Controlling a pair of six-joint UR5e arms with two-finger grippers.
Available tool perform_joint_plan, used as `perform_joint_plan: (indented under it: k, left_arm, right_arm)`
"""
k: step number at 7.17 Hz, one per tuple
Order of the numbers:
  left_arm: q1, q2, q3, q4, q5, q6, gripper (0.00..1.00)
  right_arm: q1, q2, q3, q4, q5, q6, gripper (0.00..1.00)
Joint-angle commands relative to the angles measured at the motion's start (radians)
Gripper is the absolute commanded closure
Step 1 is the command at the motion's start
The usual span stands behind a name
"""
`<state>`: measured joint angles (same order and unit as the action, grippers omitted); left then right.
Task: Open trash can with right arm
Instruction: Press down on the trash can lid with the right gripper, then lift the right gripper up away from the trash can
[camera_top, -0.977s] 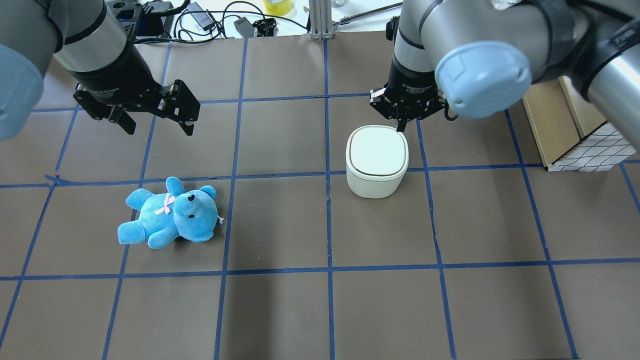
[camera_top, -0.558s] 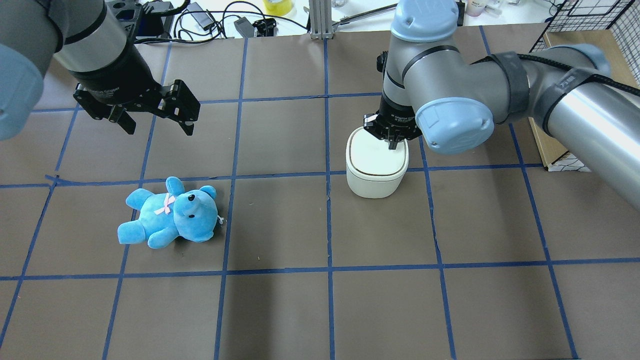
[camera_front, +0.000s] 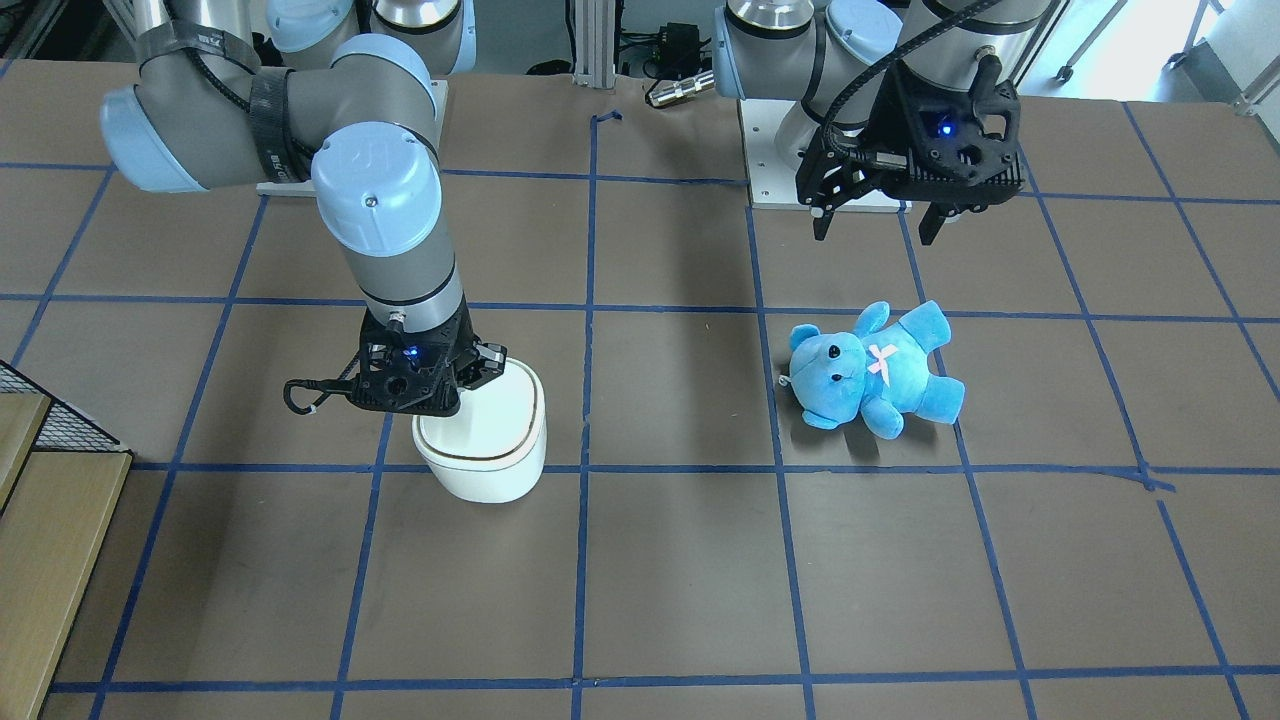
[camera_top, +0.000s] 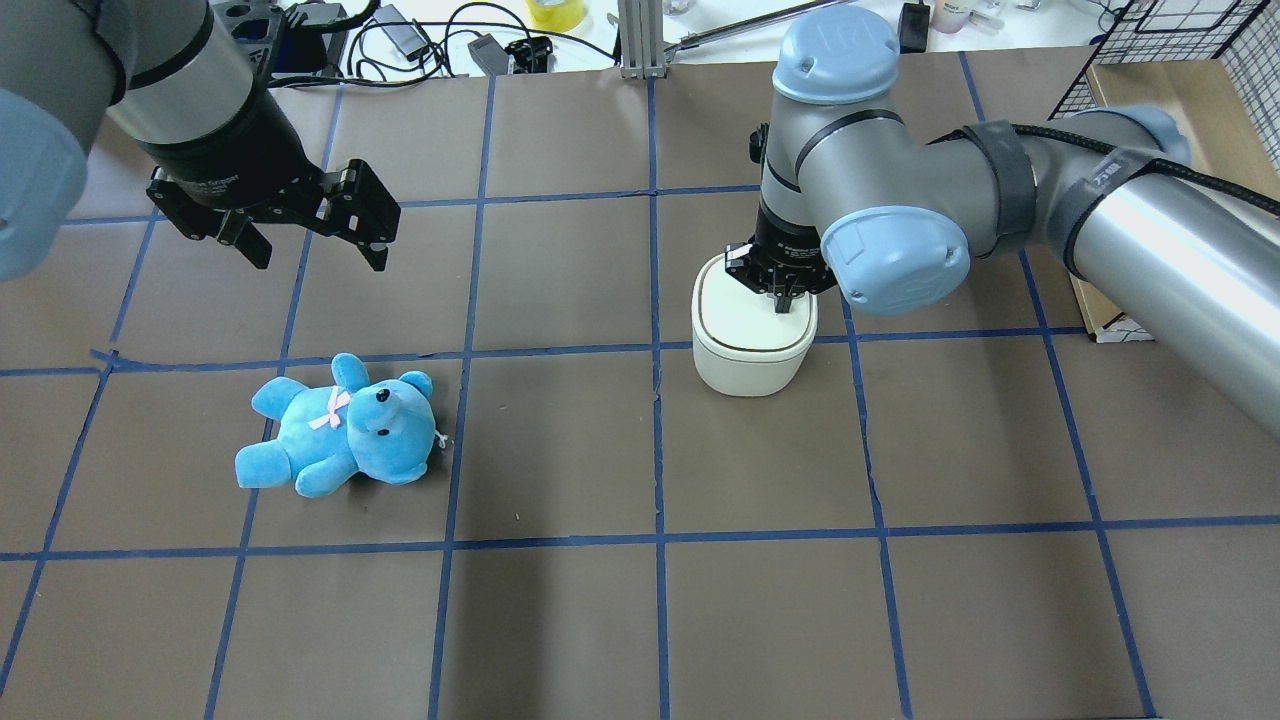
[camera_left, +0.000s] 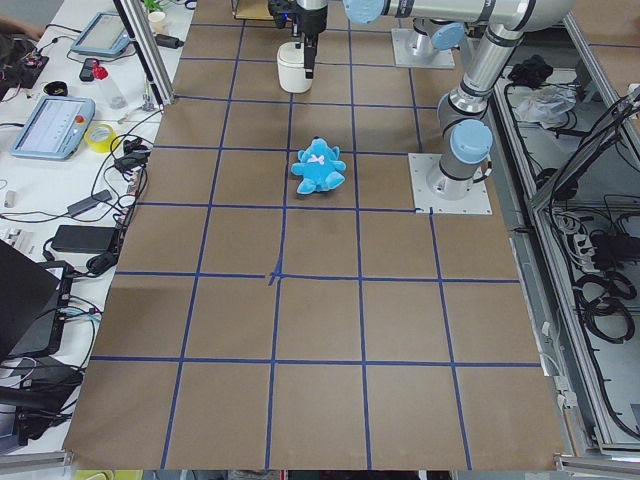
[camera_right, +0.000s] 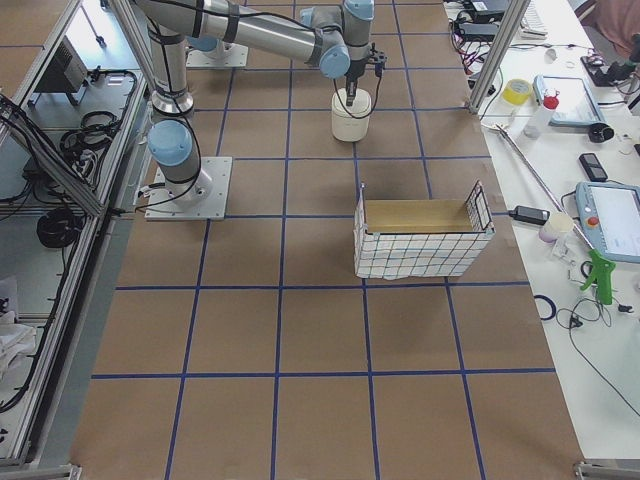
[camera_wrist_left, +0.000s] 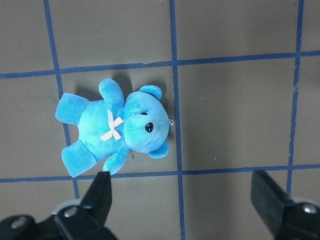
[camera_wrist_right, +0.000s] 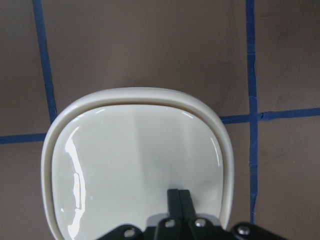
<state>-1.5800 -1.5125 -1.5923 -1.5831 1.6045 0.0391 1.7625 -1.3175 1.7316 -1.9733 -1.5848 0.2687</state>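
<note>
The white trash can (camera_top: 752, 345) stands on the brown table right of centre, its lid flat and down with a thin dark seam around it. It also shows in the front view (camera_front: 490, 450) and the right wrist view (camera_wrist_right: 135, 160). My right gripper (camera_top: 783, 303) is shut, fingers together and pointing straight down, with the tips on the lid right of its middle; the right wrist view (camera_wrist_right: 178, 197) shows them against the lid. My left gripper (camera_top: 318, 258) is open and empty, hovering above the table beyond the blue plush bear (camera_top: 340, 430).
The bear lies on its back at left (camera_front: 870, 370), below the left gripper (camera_wrist_left: 182, 200). A wire-sided wooden box (camera_right: 420, 235) stands to the right of the can. Cables and tools (camera_top: 420, 40) lie beyond the table's far edge.
My right gripper has moved straight down onto the lid. The left arm, the bear and the can have not moved.
</note>
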Motion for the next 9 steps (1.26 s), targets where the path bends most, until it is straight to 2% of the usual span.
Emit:
perform_joint_plan:
  k: [1,3,4,5,7,9]
  left_arm:
    - [0.000,0.000,0.000,0.000,0.000,0.001,0.00]
    - [0.000,0.000,0.000,0.000,0.000,0.001,0.00]
    - [0.000,0.000,0.000,0.000,0.000,0.001,0.00]
    - [0.000,0.000,0.000,0.000,0.000,0.001,0.00]
    - [0.000,0.000,0.000,0.000,0.000,0.001,0.00]
    - [0.000,0.000,0.000,0.000,0.000,0.001,0.00]
  right_arm:
    - [0.000,0.006,0.003,0.001,0.002,0.001,1.00]
    - [0.000,-0.008,-0.012,0.013,-0.001,-0.002,1.00]
    - [-0.002,-0.025,-0.029,0.014,0.006,0.016,0.37]
    - [-0.005,-0.098,-0.076,0.084,0.008,0.017,0.00]
    - [-0.018,-0.120,-0.244,0.312,-0.001,-0.009,0.00]
    - [-0.040,-0.120,-0.285,0.330,-0.006,-0.041,0.00]
